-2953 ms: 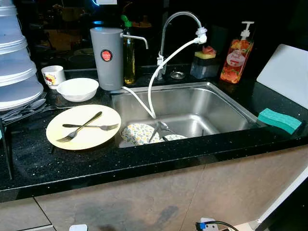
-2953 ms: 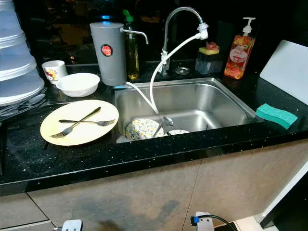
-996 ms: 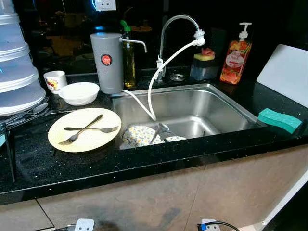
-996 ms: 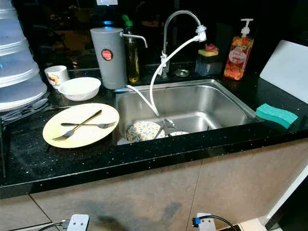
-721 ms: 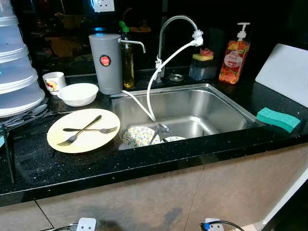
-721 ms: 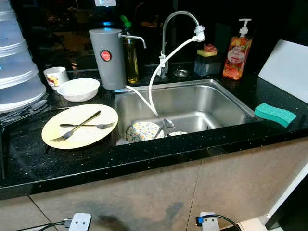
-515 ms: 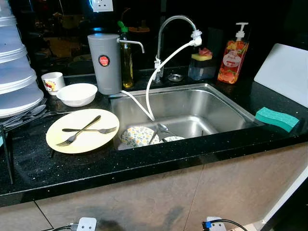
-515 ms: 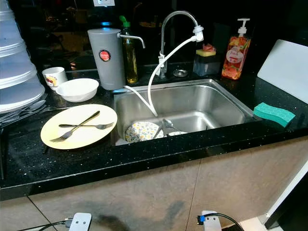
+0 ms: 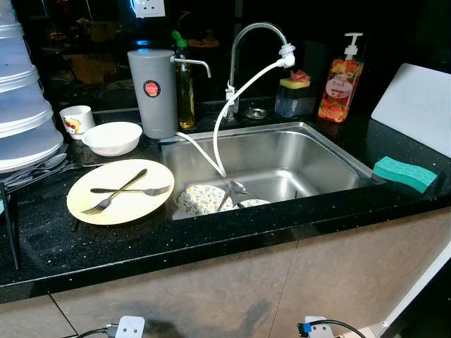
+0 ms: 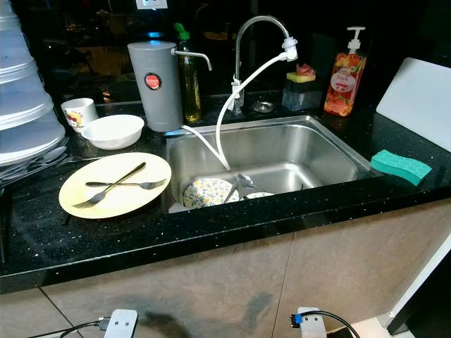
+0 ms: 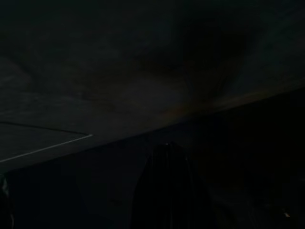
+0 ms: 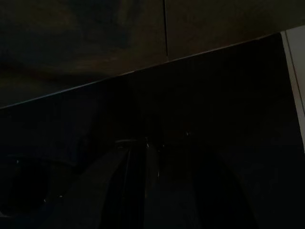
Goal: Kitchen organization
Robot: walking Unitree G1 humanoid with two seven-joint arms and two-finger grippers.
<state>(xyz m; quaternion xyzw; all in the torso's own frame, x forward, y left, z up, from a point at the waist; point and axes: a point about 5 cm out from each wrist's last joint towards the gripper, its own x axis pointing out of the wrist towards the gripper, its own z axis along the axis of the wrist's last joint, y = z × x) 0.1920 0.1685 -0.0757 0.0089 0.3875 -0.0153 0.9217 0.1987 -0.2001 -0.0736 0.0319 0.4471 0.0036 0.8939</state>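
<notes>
A pale yellow plate (image 9: 121,191) lies on the black counter (image 9: 141,239) left of the steel sink (image 9: 296,151), with two crossed forks (image 9: 123,189) on it. Behind it stand a white bowl (image 9: 113,137) and a small printed cup (image 9: 76,120). In the sink's near left corner lies a flower-patterned plate (image 9: 199,198) with metal cutlery (image 9: 230,191) leaning beside it. My left gripper (image 11: 167,191) and right gripper (image 12: 143,186) hang idle in deep shade below the counter edge, each a dark shape in its own wrist view.
A grey water filter (image 9: 152,91), an oil bottle (image 9: 185,84), the tap with a white hose (image 9: 243,77), a sponge holder (image 9: 292,95) and a soap pump bottle (image 9: 337,88) line the back. A green sponge (image 9: 403,174) and white board (image 9: 416,105) sit right. Stacked white containers (image 9: 21,105) stand left.
The whole picture has shifted slightly, so the camera moved. Nothing on the counter or in the sink has moved.
</notes>
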